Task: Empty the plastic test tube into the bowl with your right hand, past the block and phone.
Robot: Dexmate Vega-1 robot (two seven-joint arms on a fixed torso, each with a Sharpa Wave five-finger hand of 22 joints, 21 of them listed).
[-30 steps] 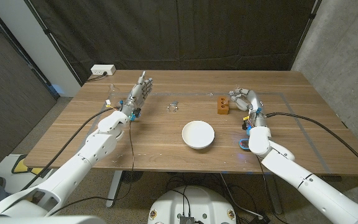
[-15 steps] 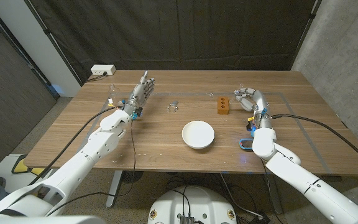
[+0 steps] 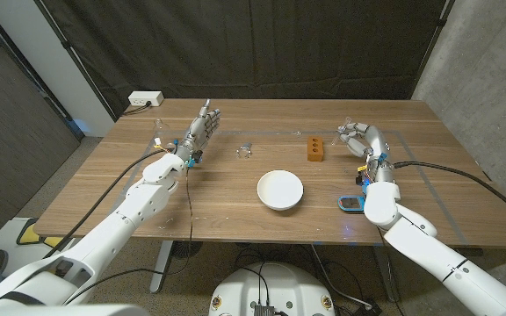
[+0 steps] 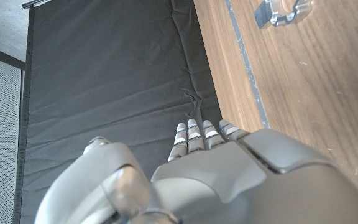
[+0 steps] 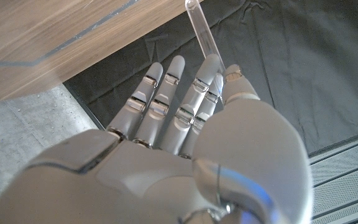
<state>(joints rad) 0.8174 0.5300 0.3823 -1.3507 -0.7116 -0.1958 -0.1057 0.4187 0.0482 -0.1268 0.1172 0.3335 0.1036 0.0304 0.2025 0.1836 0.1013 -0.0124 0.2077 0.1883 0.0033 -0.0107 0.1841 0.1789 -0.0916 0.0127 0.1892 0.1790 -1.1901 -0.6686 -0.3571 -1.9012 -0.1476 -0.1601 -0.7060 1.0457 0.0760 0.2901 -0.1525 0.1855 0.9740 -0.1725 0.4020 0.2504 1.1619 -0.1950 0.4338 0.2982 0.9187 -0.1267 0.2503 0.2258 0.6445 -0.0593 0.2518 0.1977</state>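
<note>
Plastic test tube was one clear, thin, straight-walled cylinder, pinched in the right hand between thumb and fingers, sticking out past the fingertips; contents couldn't be made out. That hand sat at the table's right side, just beyond the block and past the phone. One round white bowl, smooth, mid-table. One small brown wooden block with holes in its face. One blue-cased phone near the front edge. One small clear plastic piece, shape unclear. Left hand held nothing, fingers straight and close together, over the far left of the wood-grain tabletop.
</note>
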